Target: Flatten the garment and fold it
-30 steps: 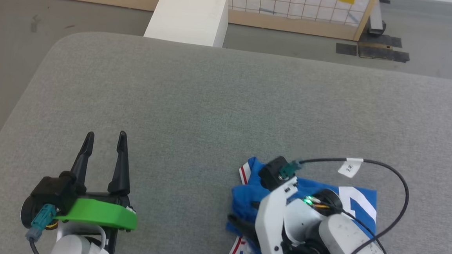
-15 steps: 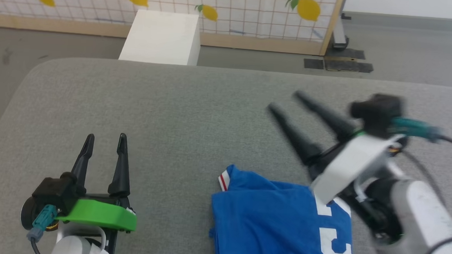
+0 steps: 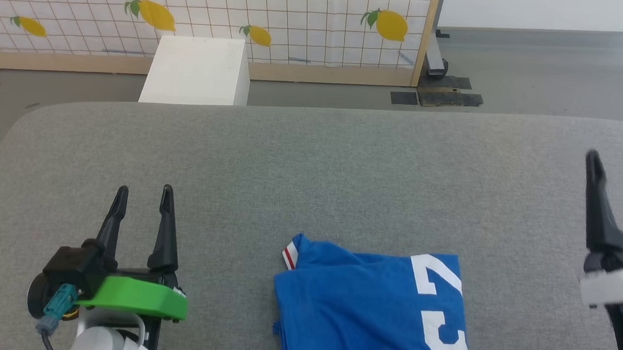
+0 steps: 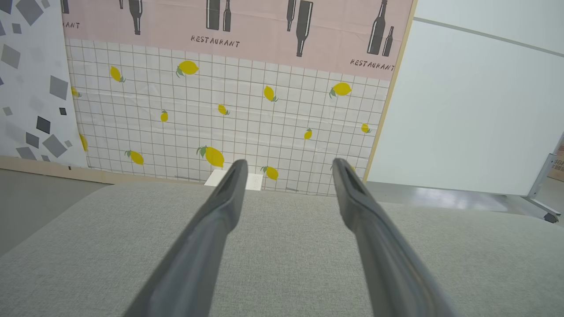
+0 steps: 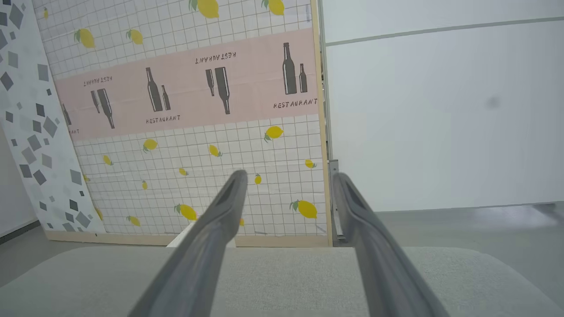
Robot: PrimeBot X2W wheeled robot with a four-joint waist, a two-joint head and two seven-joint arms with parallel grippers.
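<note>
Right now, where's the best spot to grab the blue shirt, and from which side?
Probably the far-left corner of the garment, where the red-striped trim pokes out past the folded blue layers. It looks like the clearest loose edge; the rest lies flat on the grey surface. Come from the left with the left tool, open and on that side.

Black tapered fingers are carried by both: the left gripper is mounted on a green bracket (teal cable plug attached), the right gripper on a white bracket.
</note>
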